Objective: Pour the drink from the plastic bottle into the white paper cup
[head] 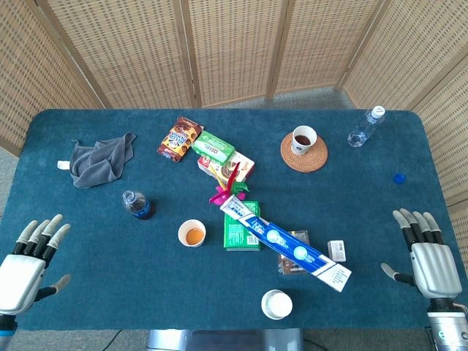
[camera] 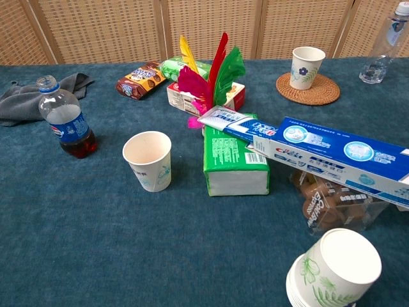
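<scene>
Here, both my left hand (head: pixel 33 252) and right hand (head: pixel 428 252) rest spread and empty; beside the uncapped plastic bottle (camera: pixel 65 118), holding little dark drink, stands the white paper cup (camera: pixel 148 160).

Left hand (head: pixel 33 252): forearm cut by lower-left edge of head view.
Right hand (head: pixel 428 256): wrist cut by bottom edge.
Stack of paper cups (camera: pixel 332 272): base cut off in chest view.
Clear bottle (camera: pixel 390 38): cropped at upper-right corner.
Toothpaste box (camera: pixel 332 157): far end runs off frame, hiding part of the brown packet (camera: pixel 329 204).
Small box (head: pixel 337 251): print too small to read.
</scene>
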Tool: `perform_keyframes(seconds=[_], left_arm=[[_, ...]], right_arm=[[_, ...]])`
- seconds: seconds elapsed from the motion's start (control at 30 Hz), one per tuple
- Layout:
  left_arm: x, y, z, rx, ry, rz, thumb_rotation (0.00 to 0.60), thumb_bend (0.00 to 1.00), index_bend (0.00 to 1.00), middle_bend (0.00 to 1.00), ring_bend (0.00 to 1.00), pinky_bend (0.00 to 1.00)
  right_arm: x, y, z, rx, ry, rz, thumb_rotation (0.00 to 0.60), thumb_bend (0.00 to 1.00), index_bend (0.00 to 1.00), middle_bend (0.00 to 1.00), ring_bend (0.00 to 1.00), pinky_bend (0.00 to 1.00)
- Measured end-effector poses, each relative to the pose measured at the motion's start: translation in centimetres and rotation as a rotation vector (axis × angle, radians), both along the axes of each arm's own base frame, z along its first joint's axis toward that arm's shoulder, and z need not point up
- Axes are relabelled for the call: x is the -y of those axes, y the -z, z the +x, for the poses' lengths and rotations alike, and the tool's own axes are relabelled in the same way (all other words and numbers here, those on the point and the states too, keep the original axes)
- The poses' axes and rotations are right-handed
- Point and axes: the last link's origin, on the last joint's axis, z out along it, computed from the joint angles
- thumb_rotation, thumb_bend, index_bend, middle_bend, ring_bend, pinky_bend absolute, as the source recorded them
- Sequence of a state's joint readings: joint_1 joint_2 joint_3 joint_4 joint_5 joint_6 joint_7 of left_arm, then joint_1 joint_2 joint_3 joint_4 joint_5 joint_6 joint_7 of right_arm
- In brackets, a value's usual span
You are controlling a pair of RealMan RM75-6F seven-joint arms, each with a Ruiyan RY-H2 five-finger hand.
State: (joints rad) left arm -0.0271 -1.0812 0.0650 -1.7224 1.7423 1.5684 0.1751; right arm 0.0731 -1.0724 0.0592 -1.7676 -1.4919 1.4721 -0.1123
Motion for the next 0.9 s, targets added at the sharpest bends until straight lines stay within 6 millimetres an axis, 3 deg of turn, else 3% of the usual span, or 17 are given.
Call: perform_keyframes(seconds=[0.47, 0.9], left_arm=[[-0.4, 0.0, -0.2, 0.026, -0.013, -0.008, 0.6, 0.22, 0.0, 0.0, 0.0, 0.0], [-3.1, 0.6, -2.4, 0.23, -0.07, -0.069, 0.6, 0.22, 0.0, 0.0, 0.0, 0.0]], right_arm=[[0.1, 0.0, 0.0, 0.003, 0.003, -0.001, 0.59, 0.0, 0.0, 0.0, 0.0, 0.0], [0.1, 0.4, -0.1, 0.014, 0.014, 0.025, 0.589, 0.0, 0.0, 0.0, 0.0, 0.0]])
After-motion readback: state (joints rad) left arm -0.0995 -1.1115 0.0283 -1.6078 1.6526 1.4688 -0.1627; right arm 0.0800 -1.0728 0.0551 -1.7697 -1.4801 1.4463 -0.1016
